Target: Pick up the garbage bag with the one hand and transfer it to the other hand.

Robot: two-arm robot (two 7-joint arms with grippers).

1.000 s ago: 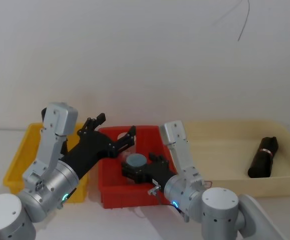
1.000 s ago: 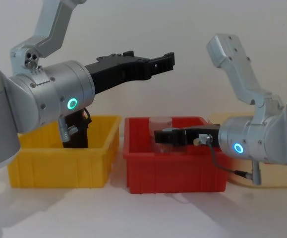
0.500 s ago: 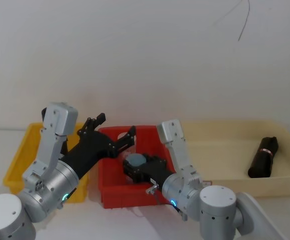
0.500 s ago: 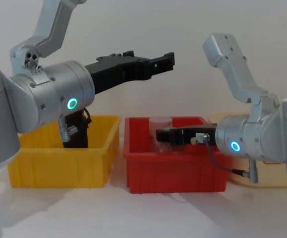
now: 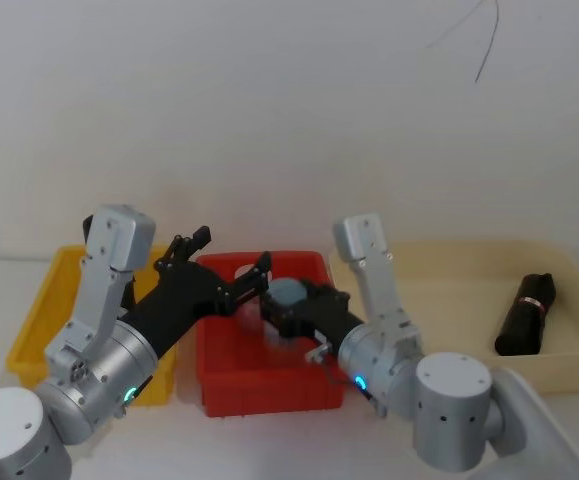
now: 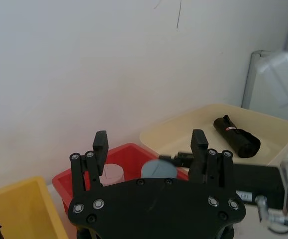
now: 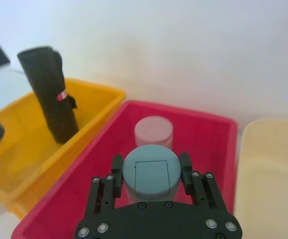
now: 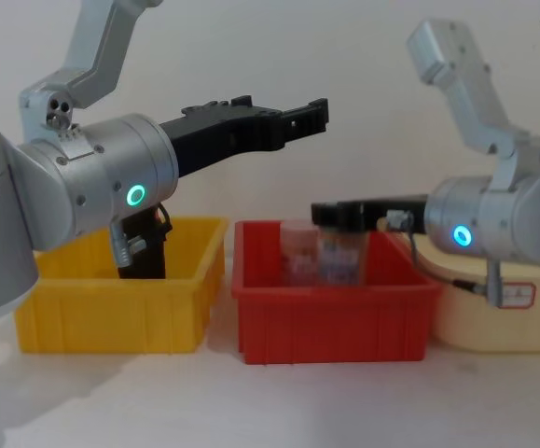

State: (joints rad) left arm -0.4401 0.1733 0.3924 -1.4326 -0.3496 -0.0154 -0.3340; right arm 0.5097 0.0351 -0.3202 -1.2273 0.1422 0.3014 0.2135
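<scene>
The garbage bag [image 7: 49,94], a tall black roll with a red-and-white band, stands upright in the yellow bin [image 7: 91,107]; the chest view shows the garbage bag [image 8: 146,250] behind my left arm. My left gripper [image 5: 231,255] hangs open and empty in the air above the gap between the yellow and red bins, well above the bag. Over the red bin [image 5: 269,385], my right gripper [image 7: 151,162] is shut on a clear jar with a grey-blue lid [image 7: 152,173], its lower part still inside the bin.
A second jar with a pale pink lid [image 7: 153,130] stands in the red bin. Another black roll [image 5: 526,313] lies in the beige tray [image 5: 449,290] at the right. The wall is close behind the bins.
My right gripper has lifted the grey-lidded jar a little, still inside the red bin. The left arm has not moved.
</scene>
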